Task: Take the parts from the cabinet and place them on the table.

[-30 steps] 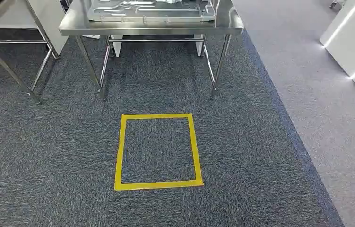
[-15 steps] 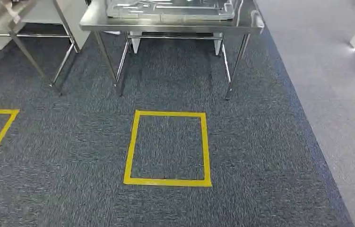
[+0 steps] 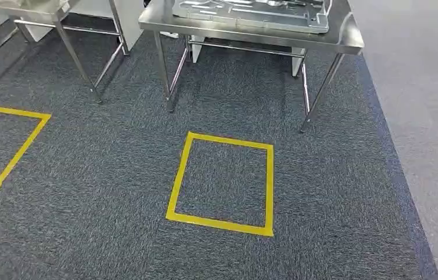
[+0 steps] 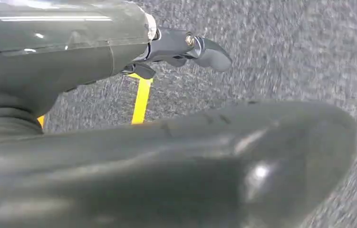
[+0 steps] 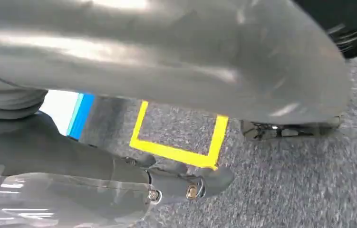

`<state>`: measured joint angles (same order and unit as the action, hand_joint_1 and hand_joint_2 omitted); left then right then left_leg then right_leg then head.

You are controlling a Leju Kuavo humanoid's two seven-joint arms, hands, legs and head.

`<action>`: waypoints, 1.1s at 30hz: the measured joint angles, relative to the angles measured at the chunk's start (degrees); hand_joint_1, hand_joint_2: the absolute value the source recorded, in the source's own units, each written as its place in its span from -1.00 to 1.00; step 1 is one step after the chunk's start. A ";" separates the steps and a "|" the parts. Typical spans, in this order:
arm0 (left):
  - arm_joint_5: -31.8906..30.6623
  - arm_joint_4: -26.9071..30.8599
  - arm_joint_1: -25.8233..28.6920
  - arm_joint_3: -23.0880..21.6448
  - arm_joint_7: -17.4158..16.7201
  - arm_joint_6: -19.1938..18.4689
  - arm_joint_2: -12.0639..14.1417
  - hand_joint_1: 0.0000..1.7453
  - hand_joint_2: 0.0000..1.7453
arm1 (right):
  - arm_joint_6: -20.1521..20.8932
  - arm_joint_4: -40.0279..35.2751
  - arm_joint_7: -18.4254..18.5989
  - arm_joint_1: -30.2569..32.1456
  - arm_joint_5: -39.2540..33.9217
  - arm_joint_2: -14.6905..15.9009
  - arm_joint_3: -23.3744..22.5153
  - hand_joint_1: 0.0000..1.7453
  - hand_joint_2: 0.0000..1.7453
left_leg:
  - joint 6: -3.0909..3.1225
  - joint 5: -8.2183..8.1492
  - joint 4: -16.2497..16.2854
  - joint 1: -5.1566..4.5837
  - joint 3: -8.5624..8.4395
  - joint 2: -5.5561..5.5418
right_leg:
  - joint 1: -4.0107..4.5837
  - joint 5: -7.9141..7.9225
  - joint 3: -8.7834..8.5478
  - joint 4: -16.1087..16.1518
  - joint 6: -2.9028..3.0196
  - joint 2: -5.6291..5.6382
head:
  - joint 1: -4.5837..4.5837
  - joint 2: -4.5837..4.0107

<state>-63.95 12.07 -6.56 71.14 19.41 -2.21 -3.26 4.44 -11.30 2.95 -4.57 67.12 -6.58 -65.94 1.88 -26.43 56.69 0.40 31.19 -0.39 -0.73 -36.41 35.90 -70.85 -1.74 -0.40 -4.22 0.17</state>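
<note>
A steel table stands ahead at the top of the head view, with a flat grey metal part lying on its top. My left hand hangs over the dark carpet, its thick thumb apart from the dark fingers, and holds nothing. My right hand also hangs above the carpet with its fingers spread from the thumb and nothing in it.
A yellow tape square marks the carpet in front of the table. Part of a second tape square lies at the left. Another steel table stands at the far left. Lighter grey floor runs along the right.
The whole picture has shifted: the camera has turned left, so the table and tape square sit further right and more of a second tape square has come into view.
</note>
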 joint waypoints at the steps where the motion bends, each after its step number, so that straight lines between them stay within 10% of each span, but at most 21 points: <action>1: 0.04 0.00 0.06 0.00 0.04 0.02 0.00 -1.00 -1.00 | -0.07 0.00 0.02 0.07 0.05 0.09 0.07 -1.00 -1.00 | 0.06 0.05 0.01 -0.12 0.09 -0.47 | 0.01 -1.07 1.74 -3.62 0.05 0.04 | 0.00 0.00; 3: 0.15 0.00 0.23 0.00 0.15 0.04 0.00 -1.00 -1.00 | -0.18 0.00 0.00 0.16 0.13 0.31 0.13 -1.00 -1.00 | 0.03 0.11 0.08 -0.28 0.04 -1.79 | 0.03 1.09 1.66 -3.14 0.39 0.16 | 0.00 0.00; 5: 0.48 0.00 0.29 0.00 0.46 -0.02 -0.15 -1.00 -1.00 | -0.59 -0.02 -0.52 0.22 0.09 0.57 0.13 -1.00 -1.00 | -0.05 0.15 0.20 -0.44 -0.13 -3.30 | 0.26 6.92 -2.98 6.82 1.28 1.34 | 0.00 0.00; 7: 0.81 -0.04 0.28 0.00 0.59 -0.02 -0.72 -1.00 -1.00 | -1.27 -0.07 -1.14 0.34 0.11 1.27 0.13 -1.00 -1.00 | -0.46 0.32 0.25 -0.51 0.22 -4.21 | 0.23 8.16 -5.81 13.32 2.33 5.62 | 0.00 0.00; 11: 2.32 -0.04 0.80 0.46 1.14 0.13 -0.70 -1.00 -1.00 | -1.79 -0.07 -2.14 0.18 1.49 1.90 0.70 -1.00 -1.00 | -1.89 0.90 0.01 0.09 0.92 -6.41 | 0.71 8.69 -5.76 14.10 2.52 3.42 | 0.00 0.00; 12: 2.58 -0.04 1.08 0.72 1.55 0.13 -0.63 -1.00 -1.00 | -1.88 -0.06 -2.19 0.17 1.86 1.90 1.02 -1.00 -1.00 | -1.98 0.39 0.82 0.00 1.02 -5.03 | -0.07 9.22 -6.17 15.01 2.86 2.29 | 0.00 0.00; 14: 2.91 -0.04 1.14 1.07 1.88 0.11 -0.70 -1.00 -1.00 | -2.12 -0.07 -2.32 0.41 2.16 2.21 1.51 -1.00 -1.00 | -2.34 -3.57 6.54 -0.16 3.86 -1.09 | 0.06 9.21 -6.17 15.21 3.38 0.99 | -0.04 0.00; 17: 2.95 -0.04 1.30 1.14 1.95 -0.04 -0.72 -1.00 -1.00 | -2.25 -0.07 -2.32 0.65 2.29 2.34 1.82 -1.00 -1.00 | -3.18 -8.42 18.74 0.32 9.47 -0.20 | 0.31 9.13 -5.94 15.04 3.42 -1.45 | -0.04 0.00; 20: 2.95 -0.04 1.57 1.18 1.97 -0.04 -0.72 -1.00 -1.00 | -2.34 -0.07 -2.32 0.56 2.32 2.34 2.06 -1.00 -1.00 | -3.22 -3.17 10.11 0.38 4.57 0.53 | 0.35 8.91 -6.05 14.81 3.11 -3.49 | -0.04 0.00; 22: 2.99 -0.04 1.40 1.20 2.30 -0.04 -0.68 -1.00 -1.00 | -2.25 -0.07 -2.38 0.52 2.54 2.34 2.12 -1.00 -1.00 | -2.51 -1.19 -0.02 0.05 -0.86 4.29 | 0.54 8.54 -6.23 14.43 2.64 -4.70 | -0.04 0.00; 27: 2.82 -0.07 1.88 1.22 2.38 -0.09 -0.98 -1.00 -1.00 | -2.67 -0.07 -2.40 0.12 3.72 2.43 3.26 -1.00 -1.00 | -0.82 -0.34 -0.27 -0.04 -0.69 1.70 | 0.60 8.08 -6.57 14.09 0.96 -6.05 | -0.04 0.00; 29: 2.23 -0.07 1.84 1.22 1.81 -0.17 -1.18 -1.00 -1.00 | -3.13 -0.04 -2.36 0.37 4.62 2.60 3.74 -1.00 -1.00 | -0.38 0.08 -0.40 0.20 -0.56 0.88 | 0.17 4.62 -4.90 9.94 0.25 -1.10 | -0.02 0.00; 31: 1.70 -0.07 1.52 1.20 1.24 -0.17 -1.57 -1.00 -1.00 | -3.85 -0.07 -1.46 0.76 6.12 2.87 4.68 -1.00 -1.00 | -0.12 0.29 -0.31 0.06 -0.13 -0.28 | -0.02 -0.34 -0.19 -0.17 -0.01 0.05 | -0.04 0.00; 33: 1.66 -0.07 1.58 1.14 0.44 -0.11 -1.88 -1.00 -1.00 | -3.96 -0.07 0.18 1.04 7.02 3.46 5.53 -1.00 -1.00 | -0.13 0.31 -0.09 0.03 0.06 -1.58 | -0.01 -0.64 1.89 -4.27 -0.07 0.16 | -0.04 0.00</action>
<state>-62.29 12.00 -4.98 72.28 19.84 -2.32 -5.14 0.48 -11.37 3.13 -3.53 74.14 -3.12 -60.41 1.75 -26.12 56.60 0.43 31.25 -1.96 -0.74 -37.04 37.79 -75.12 -1.80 -0.24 -4.26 0.17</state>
